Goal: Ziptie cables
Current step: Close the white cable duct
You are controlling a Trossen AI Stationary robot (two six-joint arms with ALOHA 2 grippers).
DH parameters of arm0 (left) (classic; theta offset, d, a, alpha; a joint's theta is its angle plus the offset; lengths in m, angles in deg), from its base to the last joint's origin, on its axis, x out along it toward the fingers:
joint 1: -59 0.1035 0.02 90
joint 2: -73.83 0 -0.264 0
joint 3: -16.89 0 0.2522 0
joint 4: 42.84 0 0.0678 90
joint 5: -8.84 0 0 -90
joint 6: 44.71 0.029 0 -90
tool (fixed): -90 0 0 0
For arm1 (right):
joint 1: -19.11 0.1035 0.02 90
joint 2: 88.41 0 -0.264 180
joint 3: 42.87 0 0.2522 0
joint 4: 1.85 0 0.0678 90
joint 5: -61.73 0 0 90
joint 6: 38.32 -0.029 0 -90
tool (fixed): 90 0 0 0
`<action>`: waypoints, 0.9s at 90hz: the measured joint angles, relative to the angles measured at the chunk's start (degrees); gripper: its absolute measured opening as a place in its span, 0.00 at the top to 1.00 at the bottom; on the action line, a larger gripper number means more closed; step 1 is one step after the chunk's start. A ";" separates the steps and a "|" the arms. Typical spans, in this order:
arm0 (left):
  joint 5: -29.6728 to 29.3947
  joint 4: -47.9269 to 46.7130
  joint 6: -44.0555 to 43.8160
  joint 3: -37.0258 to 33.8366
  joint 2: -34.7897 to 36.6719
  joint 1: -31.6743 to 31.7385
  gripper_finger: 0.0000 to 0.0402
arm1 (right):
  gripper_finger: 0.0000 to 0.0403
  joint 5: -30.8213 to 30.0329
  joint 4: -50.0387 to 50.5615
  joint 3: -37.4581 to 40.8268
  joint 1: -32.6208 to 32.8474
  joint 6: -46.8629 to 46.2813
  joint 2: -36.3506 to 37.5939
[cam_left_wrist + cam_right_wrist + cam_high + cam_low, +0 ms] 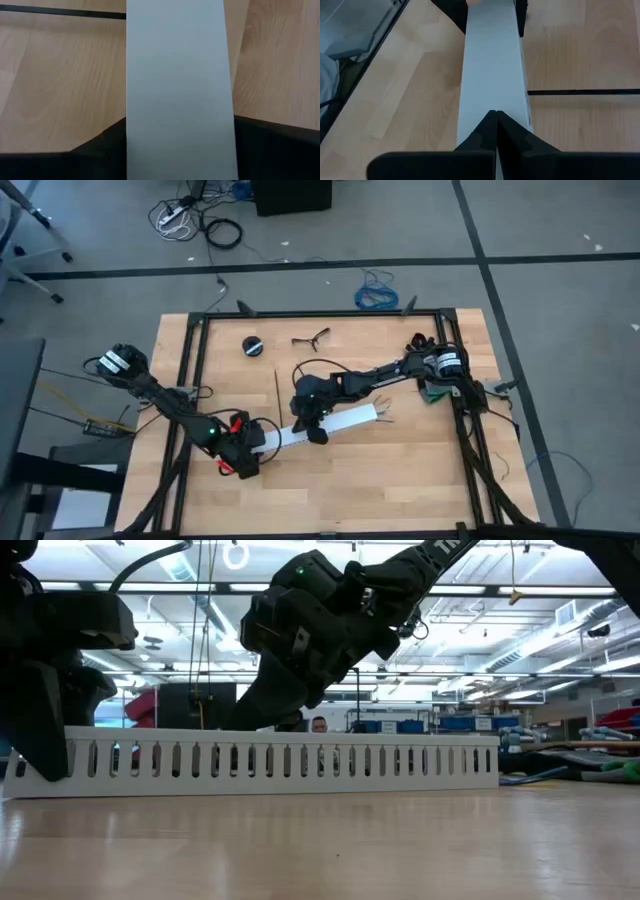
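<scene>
While the long white slotted strip lay on the wooden surface, both arms were busy at it. The left claw sat at one end of the strip, with a dark finger on each side of it, so it looked clamped on the strip. The right claw was over the middle of the strip, and its two fingers were pressed together, holding nothing that I could see. The cables poked out of the far end of the strip, near the right arm. It looked like the early step: getting the wires lined up in the strip. Next, the right claw would need to open and pick up the long black tie lying on the table beside the strip.
</scene>
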 joint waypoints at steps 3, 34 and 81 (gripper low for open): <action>0.00 0.01 0.00 -0.02 0.00 0.00 0.42 | 1.00 1.00 -1.35 -0.02 -0.07 -0.24 -0.61; 0.17 -0.05 -0.74 -0.02 0.00 0.00 0.42 | 1.00 2.38 -4.21 -0.08 -0.52 -1.00 -1.90; 0.13 0.33 -1.09 0.07 -0.11 0.09 0.42 | 1.00 1.36 2.96 -0.28 -0.70 -0.66 -1.39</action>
